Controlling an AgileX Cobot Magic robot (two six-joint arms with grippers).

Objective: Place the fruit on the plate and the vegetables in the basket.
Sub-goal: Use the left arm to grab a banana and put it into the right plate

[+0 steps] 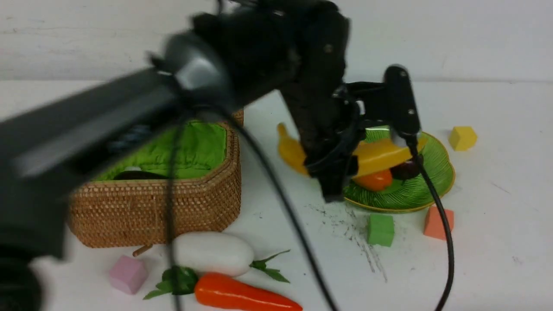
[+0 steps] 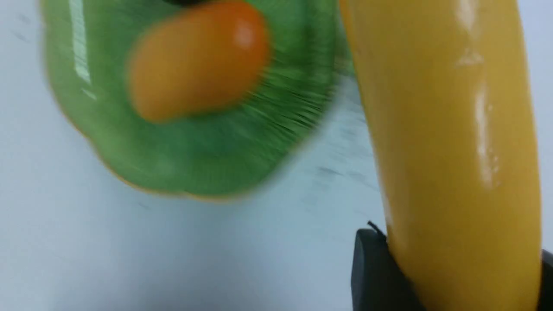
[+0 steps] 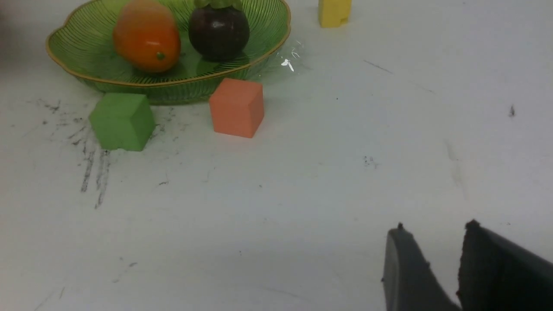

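My left gripper is shut on the long yellow banana and holds it across the near-left edge of the green plate. On the plate lie the orange mango and the dark purple mangosteen. The woven basket stands at the left with a dark eggplant inside. In front of it lie the white vegetable and the carrot. My right gripper is open over bare table and holds nothing.
Foam cubes lie about: a green cube and an orange cube right in front of the plate, a yellow cube beyond it, and a pink cube before the basket. My left arm hides the basket's back.
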